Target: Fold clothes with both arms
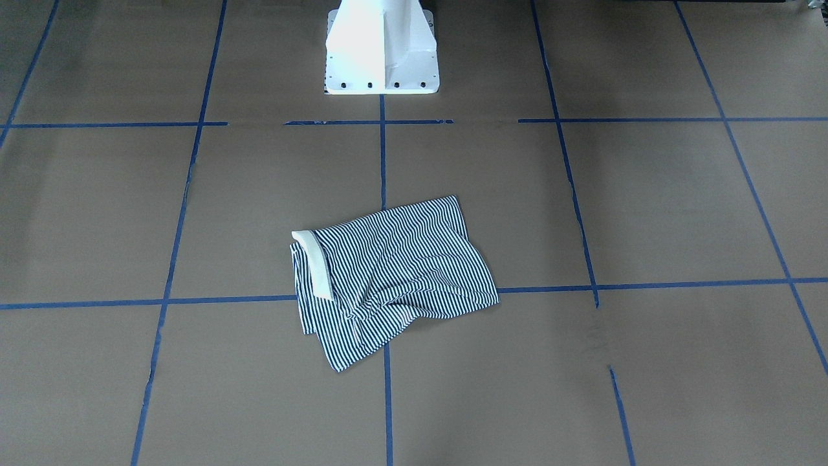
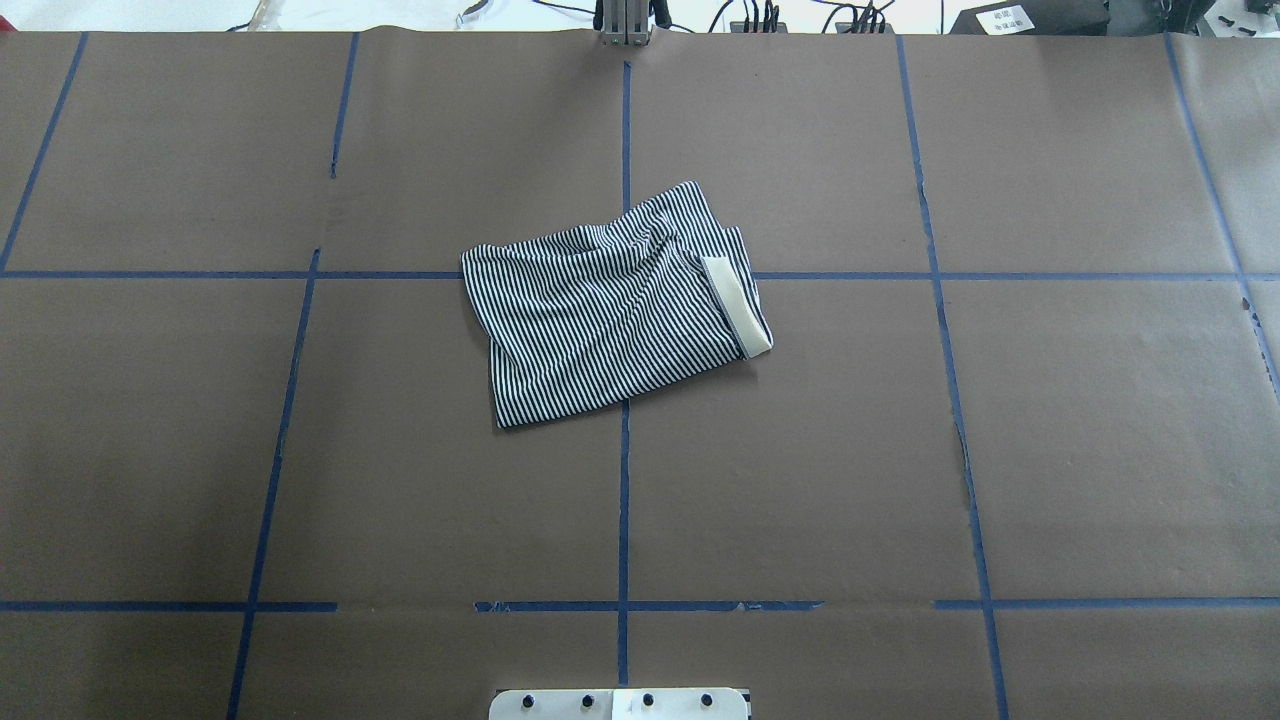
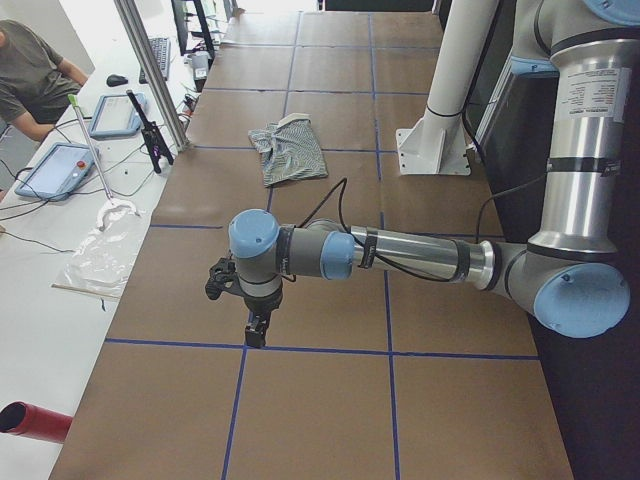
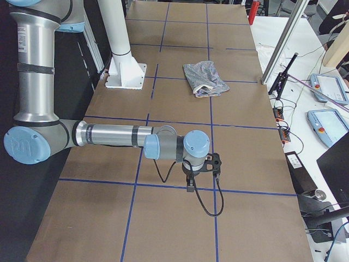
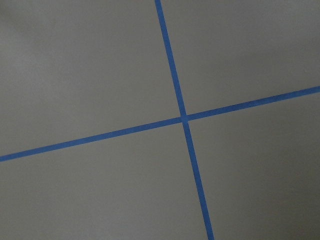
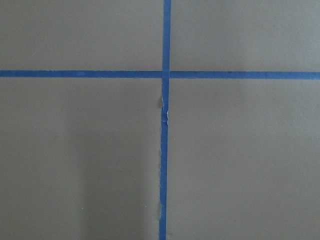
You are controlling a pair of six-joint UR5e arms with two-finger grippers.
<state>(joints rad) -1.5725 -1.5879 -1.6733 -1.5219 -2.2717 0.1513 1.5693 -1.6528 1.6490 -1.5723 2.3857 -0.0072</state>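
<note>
Lying mid-frame, the shirt (image 2: 610, 310) has table (image 2: 1050, 430) showing round every edge. Left gripper (image 3: 255, 336) and right gripper (image 4: 190, 186) hang well away; cannot tell their opening.

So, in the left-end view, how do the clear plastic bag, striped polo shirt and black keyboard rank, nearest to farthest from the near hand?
From the left hand:
1. Clear plastic bag, on the white side bench.
2. Navy-and-white striped polo shirt, farther up the brown table.
3. Black keyboard, far along the bench.

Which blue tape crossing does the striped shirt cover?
The crossing on the centre tape line farther from the robot's base: the polo shirt hides it, cream collar toward the robot's right. Every other crossing lies bare.
</note>
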